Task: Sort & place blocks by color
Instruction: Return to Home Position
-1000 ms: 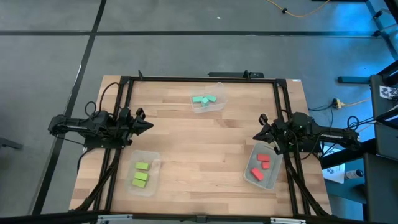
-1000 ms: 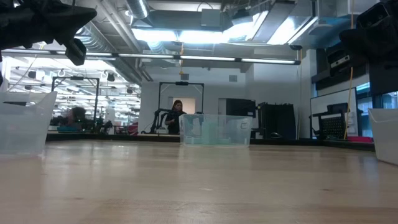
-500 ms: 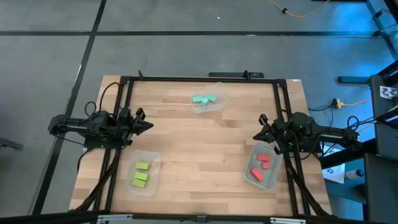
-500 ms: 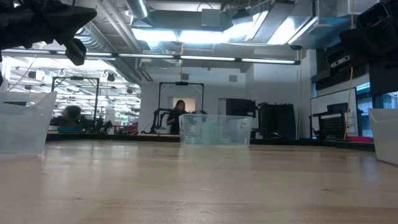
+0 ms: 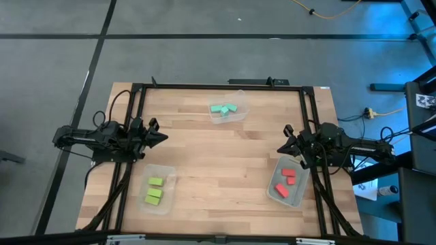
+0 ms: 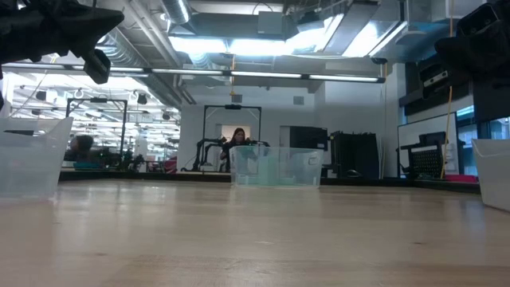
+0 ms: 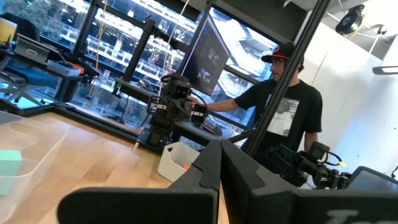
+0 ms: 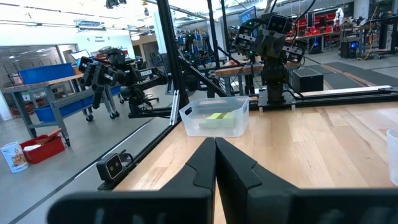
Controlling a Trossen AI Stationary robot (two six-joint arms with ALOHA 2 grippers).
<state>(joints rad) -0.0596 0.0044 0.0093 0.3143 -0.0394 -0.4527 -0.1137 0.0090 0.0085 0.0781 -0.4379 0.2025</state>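
Fingers on both arms are pinched together with nothing between them. The left fingers [image 7: 204,177] meet in a thin seam in the left wrist view, and the right fingers [image 8: 202,167] do the same in the right wrist view.

From above, the left arm [image 5: 102,136] lies at the left edge of the desk [image 5: 218,160], mid-height in the frame and pointing inward. The right arm [image 5: 334,144] mirrors it at the right edge.

All 9 blocks sit in 3 clear tubs, well apart from each other:
- 3 teal blocks [image 5: 225,109] lie in the upper tub [image 5: 233,119], at the upper centre of the desk.
- 3 green blocks [image 5: 153,193] lie in the lower-left tub [image 5: 167,178].
- 3 red blocks [image 5: 290,181] lie in the lower-right tub [image 5: 298,194], just beside the right arm.

In the low view the far tub carries a faint greenish tint, probably the teal blocks. A person [image 7: 283,115] in a black shirt and cap stands beyond the desk in the left wrist view.
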